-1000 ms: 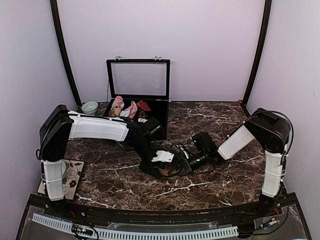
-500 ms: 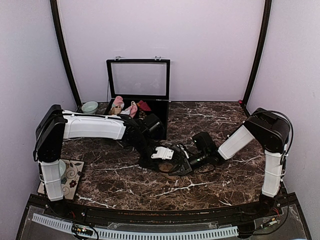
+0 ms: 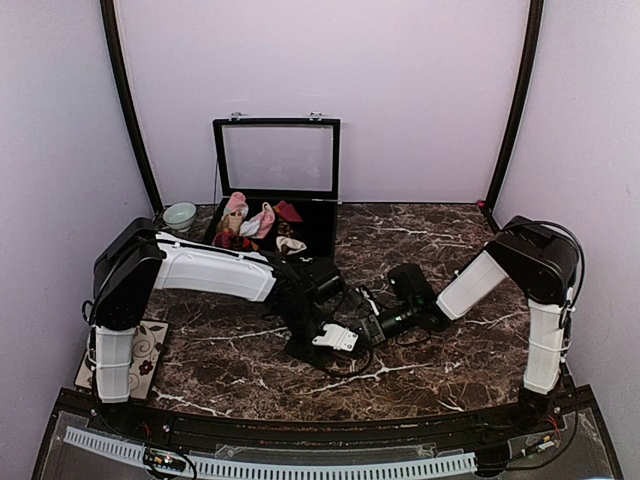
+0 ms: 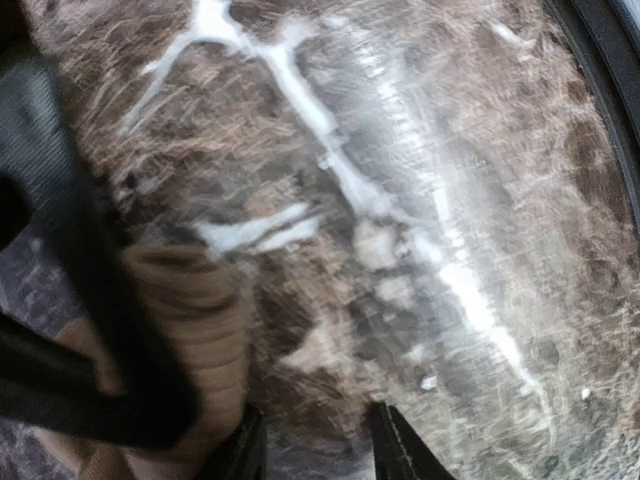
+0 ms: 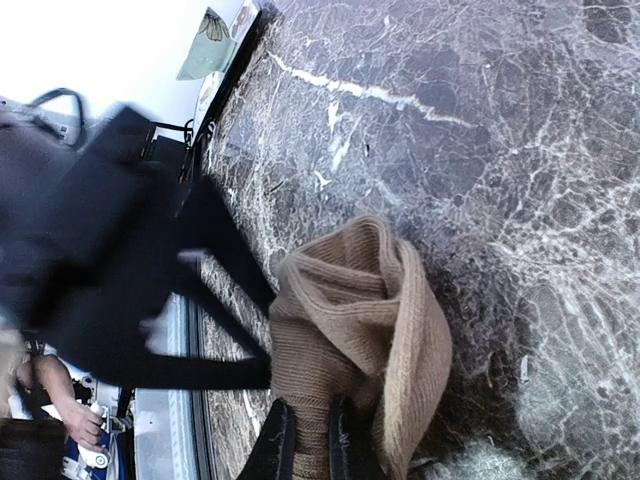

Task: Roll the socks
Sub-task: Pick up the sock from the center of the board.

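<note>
The socks (image 5: pixel 360 330), a tan ribbed bundle folded over on itself, lie on the marble worktop (image 3: pixel 440 250) near its middle, a little toward the near edge, where both arms meet. The right tool (image 5: pixel 312 445) is closed tight on a fold of the socks at the bundle's edge. The left tool (image 4: pixel 320 455) stands open just beside them, with only bare marble between its fingertips and the tan cloth against the outside of one finger. From above the socks are almost wholly hidden under the two tools and the left arm's forearm, which lies across the worktop from the left. In the left wrist view a blurred dark bar crosses the socks. In the right wrist view the left tool shows as a dark blur pressed against one side of the bundle. At the far side, left of centre, a black box (image 3: pixel 318 232) stands with its glazed lid (image 3: pixel 277 157) upright. Inside are pink-and-white bundles (image 3: pixel 250 218), a dark red bundle (image 3: pixel 287 210) and a pale cloth (image 3: pixel 291 244) at its near right corner. A pale green bowl (image 3: pixel 180 214) sits just left of the box. A patterned mat (image 3: pixel 145 350) lies at the near left, partly under the left arm's upright link.
</note>
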### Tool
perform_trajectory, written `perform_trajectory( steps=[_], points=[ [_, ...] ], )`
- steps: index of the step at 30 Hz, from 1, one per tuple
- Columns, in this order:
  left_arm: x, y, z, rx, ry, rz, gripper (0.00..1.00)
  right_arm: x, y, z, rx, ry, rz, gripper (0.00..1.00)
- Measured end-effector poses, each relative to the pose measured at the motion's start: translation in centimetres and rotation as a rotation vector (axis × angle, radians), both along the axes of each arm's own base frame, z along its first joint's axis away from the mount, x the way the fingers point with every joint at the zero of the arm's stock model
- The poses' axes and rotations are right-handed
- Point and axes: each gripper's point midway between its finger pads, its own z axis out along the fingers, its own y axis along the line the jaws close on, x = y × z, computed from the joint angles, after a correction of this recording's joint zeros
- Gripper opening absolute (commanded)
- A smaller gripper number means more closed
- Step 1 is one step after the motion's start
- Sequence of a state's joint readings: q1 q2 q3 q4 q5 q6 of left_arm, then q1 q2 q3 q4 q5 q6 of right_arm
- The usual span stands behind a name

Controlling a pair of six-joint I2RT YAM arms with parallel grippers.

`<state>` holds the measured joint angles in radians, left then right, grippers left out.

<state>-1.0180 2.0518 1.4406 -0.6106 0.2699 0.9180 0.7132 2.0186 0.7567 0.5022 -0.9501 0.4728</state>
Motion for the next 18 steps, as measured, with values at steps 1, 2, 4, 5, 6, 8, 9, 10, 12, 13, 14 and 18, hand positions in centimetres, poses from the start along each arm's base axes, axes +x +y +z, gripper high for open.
perform_trajectory(
  steps=[1, 2, 4, 5, 6, 8, 9, 10, 12, 13, 14, 18],
  points=[
    [-0.1, 0.1, -0.5, 0.01, 0.012, 0.001, 0.39, 0.0, 0.0, 0.0, 0.0, 0.0, -0.001, 0.0],
    [0.3, 0.1, -0.4, 0.006, 0.004, 0.008, 0.38, 0.1, 0.0, 0.0, 0.0, 0.001, -0.004, 0.0],
    [0.5, 0.1, -0.5, 0.008, 0.004, 0.011, 0.35, 0.1, 0.0, 0.0, 0.001, 0.0, -0.005, 0.0],
    [0.5, 0.1, -0.5, 0.008, 0.002, 0.013, 0.35, 0.1, 0.0, 0.0, 0.002, -0.002, -0.005, 0.0],
    [0.6, 0.1, -0.5, 0.008, -0.002, 0.016, 0.35, 0.1, 0.0, 0.0, 0.002, -0.002, -0.005, 0.0],
    [0.7, 0.1, -0.5, 0.007, -0.005, 0.018, 0.35, 0.1, -0.1, 0.0, 0.003, -0.003, -0.005, 0.0],
    [0.6, 0.1, -0.5, 0.007, -0.003, 0.02, 0.36, 0.1, -0.1, 0.0, 0.004, -0.005, -0.006, 0.0],
    [0.6, 0.0, -0.4, 0.005, 0.001, 0.022, 0.36, 0.1, -0.1, 0.0, 0.004, -0.005, -0.006, 0.0],
    [0.4, 0.1, -0.2, 0.006, 0.02, 0.023, 0.37, 0.1, -0.1, 0.0, 0.005, -0.007, -0.005, 0.0],
    [0.2, 0.0, 0.1, 0.004, 0.037, 0.022, 0.37, 0.1, -0.1, 0.0, 0.005, -0.008, -0.005, 0.0],
    [0.0, 0.1, 0.6, 0.008, 0.057, 0.021, 0.37, 0.0, -0.2, 0.0, 0.008, -0.011, -0.003, 0.0],
    [-0.6, -0.8, 3.4, -0.04, 0.13, 0.013, 0.37, 0.0, -0.2, 0.0, 0.011, -0.018, 0.002, 0.0]
  ],
)
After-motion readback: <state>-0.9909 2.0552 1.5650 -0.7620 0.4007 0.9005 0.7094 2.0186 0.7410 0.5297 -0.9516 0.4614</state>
